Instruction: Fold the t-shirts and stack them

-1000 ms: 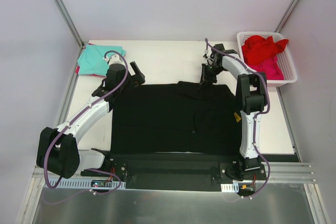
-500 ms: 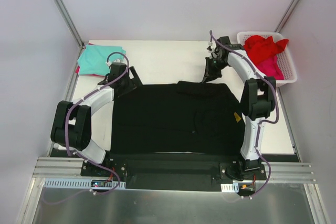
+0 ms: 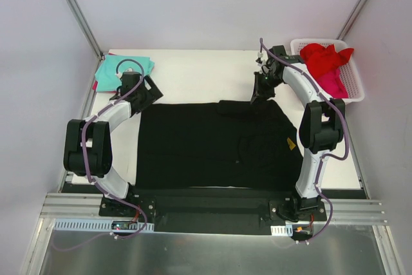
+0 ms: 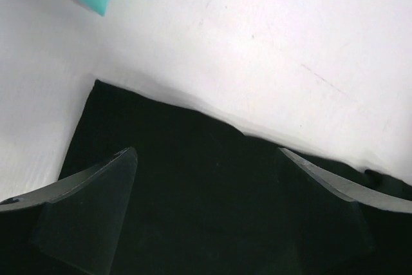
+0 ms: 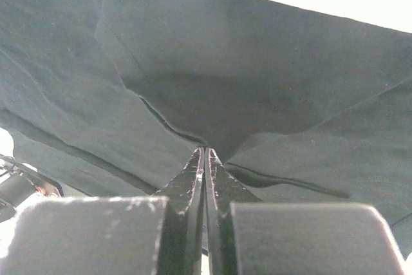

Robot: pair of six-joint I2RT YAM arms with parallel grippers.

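black t-shirt (image 3: pixel 212 143): spread flat at the centre of the white table (image 3: pixel 206 72), near hem at 6 o'clock close to the arm bases, far edge toward 12 o'clock. one thicker fold of cloth along the far edge, right of the middle. small yellow mark near the 3 o'clock edge, too small to read.

left gripper (image 3: pixel 152 89): at 10 o'clock of the black t-shirt, over its far left corner. jaws spread wide, nothing between them. in the wrist view (image 4: pixel 206 152), two translucent fingers (image 4: pixel 96 198) well apart above dark cloth, with the corner of the shirt and bare table beyond.

right gripper (image 3: pixel 256 94): at 1 o'clock of the black t-shirt, on its far edge. jaws pressed together on a pinch of the black cloth; in the wrist view (image 5: pixel 205 152), fabric drawn up into a tent at the fingertips, creases running out to both sides.

teal t-shirt (image 3: pixel 109 75): folded, at 10 o'clock on the table, just beyond the left gripper, apart from the black one.

basket (image 3: pixel 353 87): white, slotted, at 2 o'clock by the table's far right corner. inside, red t-shirt (image 3: pixel 325 56) bunched on top, spilling over the rim; pink t-shirt (image 3: pixel 331 85) beneath it, toward the near side.
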